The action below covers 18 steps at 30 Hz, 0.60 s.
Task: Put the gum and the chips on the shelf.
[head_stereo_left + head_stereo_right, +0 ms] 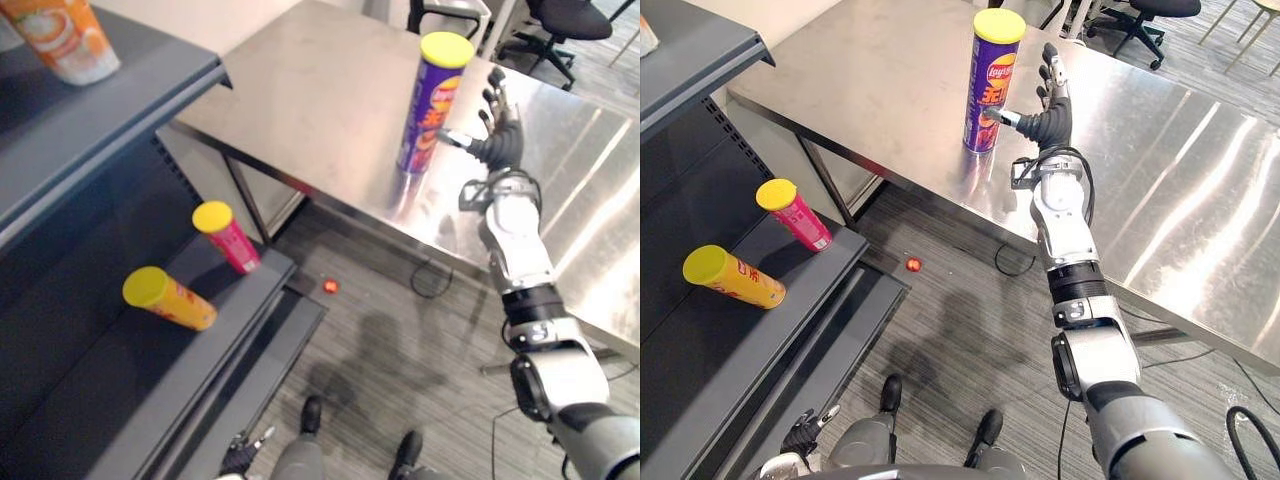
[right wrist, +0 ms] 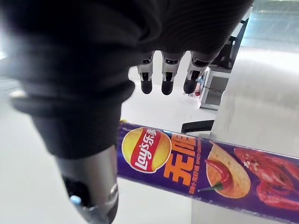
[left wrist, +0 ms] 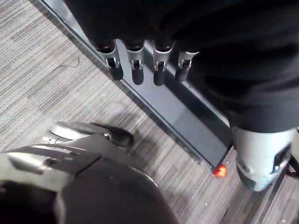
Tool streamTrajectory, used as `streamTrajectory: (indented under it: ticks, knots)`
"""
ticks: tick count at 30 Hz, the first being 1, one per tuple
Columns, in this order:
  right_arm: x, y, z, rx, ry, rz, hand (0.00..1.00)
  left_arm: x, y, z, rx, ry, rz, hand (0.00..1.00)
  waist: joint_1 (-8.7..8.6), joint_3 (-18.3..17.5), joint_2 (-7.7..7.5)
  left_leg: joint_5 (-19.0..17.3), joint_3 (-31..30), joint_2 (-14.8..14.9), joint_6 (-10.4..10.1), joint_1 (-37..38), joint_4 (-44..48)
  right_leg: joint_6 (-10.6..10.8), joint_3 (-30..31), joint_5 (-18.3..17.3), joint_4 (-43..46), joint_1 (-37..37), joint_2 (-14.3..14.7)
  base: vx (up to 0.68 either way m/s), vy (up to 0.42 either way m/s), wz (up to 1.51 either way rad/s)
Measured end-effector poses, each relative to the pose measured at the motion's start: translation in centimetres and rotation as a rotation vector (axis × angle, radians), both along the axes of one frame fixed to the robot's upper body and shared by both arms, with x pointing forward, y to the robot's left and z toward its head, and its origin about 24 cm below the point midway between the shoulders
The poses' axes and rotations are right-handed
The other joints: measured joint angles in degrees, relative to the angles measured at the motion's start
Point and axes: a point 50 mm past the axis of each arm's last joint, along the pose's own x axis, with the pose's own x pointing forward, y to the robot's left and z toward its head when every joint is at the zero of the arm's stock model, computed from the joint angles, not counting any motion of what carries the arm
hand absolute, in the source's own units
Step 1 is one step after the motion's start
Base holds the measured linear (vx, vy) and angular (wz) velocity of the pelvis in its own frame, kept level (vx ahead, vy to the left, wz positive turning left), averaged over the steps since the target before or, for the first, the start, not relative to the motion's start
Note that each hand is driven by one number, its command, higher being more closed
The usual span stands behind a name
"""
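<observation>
My right hand (image 1: 1047, 122) wears a dark ribbed cover over its back and wrist. Out of that cover run slim silver fingers (image 2: 167, 74), each ending in a rounded black tip. Set apart from them, the thumb (image 2: 91, 186) is a thick silver-grey barrel with a dark recess near its end. Behind the hand, my forearm (image 1: 1060, 225) is a smooth silver-grey shell. Further back sits a black band (image 1: 1072, 283), then a bulkier grey elbow housing (image 1: 1098, 365) with a dark round cap on its side. My left hand (image 3: 135, 63) is made alike: the same black ribbed cover, silver fingers with dark tips, and a pale grey thumb.
</observation>
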Motion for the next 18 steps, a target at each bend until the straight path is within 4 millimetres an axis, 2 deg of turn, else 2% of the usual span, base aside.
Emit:
streamTrajectory:
  ticks: [5,9,18]
  knots:
    - [0.1,0.1,1.0,0.011,-0.025,-0.001,0.0,0.0,0.0,0.0,0.0,0.0,0.001,0.0,0.01,0.0,0.0,0.0,-0.1,0.0,0.0,-0.1,0.0,0.0,0.0,0.0,0.0,0.0,0.0,0.0,0.0,0.01]
    - [0.4,-0.6,1.0,0.044,-0.01,-0.024,0.0,0.1,-0.1,0.0,-0.001,-0.003,0.003,0.0,0.65,0.0,0.0,0.1,-0.3,0.0,0.0,-0.2,0.0,0.0,-0.2,0.0,0.0,0.0,0.1,0.0,0.002,0.02]
    - [0.9,-0.6,1.7,0.086,-0.011,-0.029,0.0,0.2,-0.1,0.0,-0.002,-0.005,0.008,0.0,0.76,0.0,0.0,0.5,-1.6,0.0,-0.1,-1.9,0.0,0.0,-1.4,0.0,-0.1,-0.9,0.2,0.01,0.002,0.06]
